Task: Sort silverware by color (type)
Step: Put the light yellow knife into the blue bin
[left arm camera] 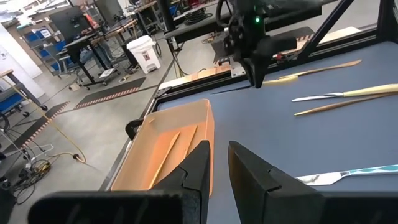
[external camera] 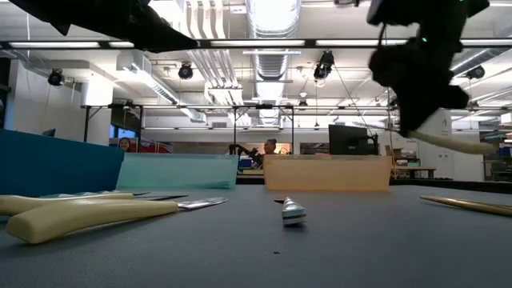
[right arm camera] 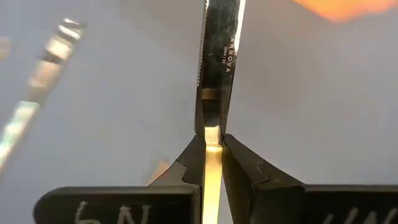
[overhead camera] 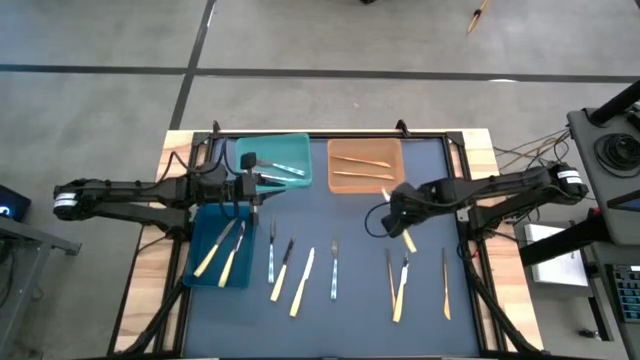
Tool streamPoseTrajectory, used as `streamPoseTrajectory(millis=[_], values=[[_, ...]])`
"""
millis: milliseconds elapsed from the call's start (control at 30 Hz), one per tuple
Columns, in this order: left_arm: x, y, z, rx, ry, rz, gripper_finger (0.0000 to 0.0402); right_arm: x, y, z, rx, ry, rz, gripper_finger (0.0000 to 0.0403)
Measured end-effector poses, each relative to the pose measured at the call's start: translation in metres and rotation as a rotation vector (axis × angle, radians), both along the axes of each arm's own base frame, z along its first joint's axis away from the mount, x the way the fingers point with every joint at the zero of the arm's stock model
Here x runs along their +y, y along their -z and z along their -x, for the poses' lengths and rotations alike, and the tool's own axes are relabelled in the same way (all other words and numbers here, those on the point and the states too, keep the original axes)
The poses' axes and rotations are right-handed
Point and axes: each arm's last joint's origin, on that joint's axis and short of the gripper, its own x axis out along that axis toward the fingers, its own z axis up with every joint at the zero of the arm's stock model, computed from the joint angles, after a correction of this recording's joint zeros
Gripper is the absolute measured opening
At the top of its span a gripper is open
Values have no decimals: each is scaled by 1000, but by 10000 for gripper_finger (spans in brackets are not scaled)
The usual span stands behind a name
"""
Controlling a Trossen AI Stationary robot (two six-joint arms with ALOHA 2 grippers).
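My right tool (right arm camera: 211, 146) is clamped on a knife (right arm camera: 217, 62) whose steel blade carries small stamped lettering that I read as "ARNOVA", with a tinier line beneath it too small to make out. The knife sits squarely between my two fingers, gripped where the pale yellow handle meets the blade; the serrated blade runs straight forward past my fingertips, and the handle runs back between them toward my wrist. From above, this tool (overhead camera: 400, 215) hangs over the dark desk (overhead camera: 360, 300) just below the orange bin (overhead camera: 366, 165), and the yellow handle sticks out beneath it, slanting toward the desk's near right side. The knife's long axis lies in line with my fingers. The rest of the silverware lies on the desk in a loose row nearer the front, mostly pointing front to back; two yellow pieces (overhead camera: 222, 250) lie in the dark blue bin (overhead camera: 197, 270). My left tool (overhead camera: 250, 185) waits at the teal bin (overhead camera: 285, 148), its fingers (left arm camera: 252, 180) nearly together with nothing between them.
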Motion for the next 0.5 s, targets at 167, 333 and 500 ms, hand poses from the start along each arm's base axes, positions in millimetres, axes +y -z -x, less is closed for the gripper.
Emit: streamPoseTrajectory(millis=[167, 333, 500], values=[[0, -1, 0, -12, -4, 21, 40, 1, -14, -22, -239, -159, 73, 23], [0, -1, 0, -21, -7, 50, 40, 1, -25, -36, -406, -297, 168, 23], [0, -1, 0, -31, -14, 87, 40, 1, -35, -45, -526, -416, 280, 23]])
